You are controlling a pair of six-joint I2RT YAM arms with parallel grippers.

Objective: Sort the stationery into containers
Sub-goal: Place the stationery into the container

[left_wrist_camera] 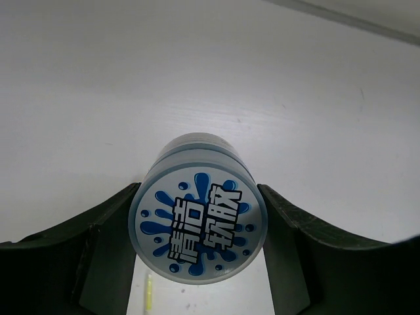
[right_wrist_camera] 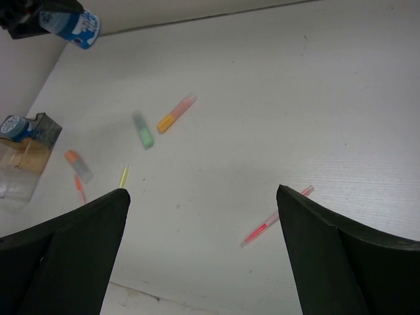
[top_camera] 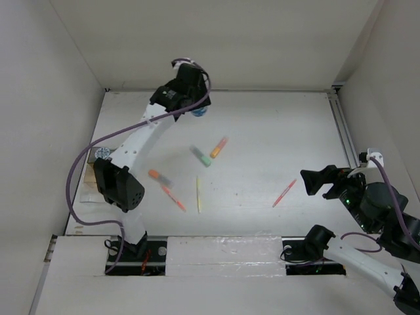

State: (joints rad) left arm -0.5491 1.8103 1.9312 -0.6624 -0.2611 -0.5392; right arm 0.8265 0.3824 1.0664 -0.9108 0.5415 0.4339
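Left end effector point(top_camera: 195, 105) reaches far past the tray point(top_camera: 87, 178), toward the back wall. It is clenched on one blue-and-white cylinder point(top_camera: 199, 112).

Left wrist view: fingers point(left_wrist_camera: 108, 230) press both sides of that cylinder point(left_wrist_camera: 198, 226), its printed blue-splash end facing the lens. A bit of the yellow pen point(left_wrist_camera: 149, 292) shows below it. This view best shows the print and the grip contact. The cylinder is well clear of the worktop point(top_camera: 282, 125).

Right end effector point(top_camera: 320, 180) sits well apart from the tray, on the opposite side of the worktop. Its fingers point(right_wrist_camera: 85, 249) are spread, with nothing between them.

Top view: the left arm covers most of the tray. The right wrist view shows the tray point(right_wrist_camera: 26, 161) better. A second cylinder point(right_wrist_camera: 13, 126) stands at its far end, apparently in a compartment.

Loose on the worktop, going outward from the tray:
- an orange-capped highlighter point(top_camera: 159, 176) and an orange-red pen point(top_camera: 174, 198), nearest;
- the yellow pen point(top_camera: 198, 194);
- a green-grey highlighter point(top_camera: 201, 156), with an orange highlighter point(top_camera: 218, 147) just beside it;
- a pink pen point(top_camera: 284, 193), farthest, near the right end effector.
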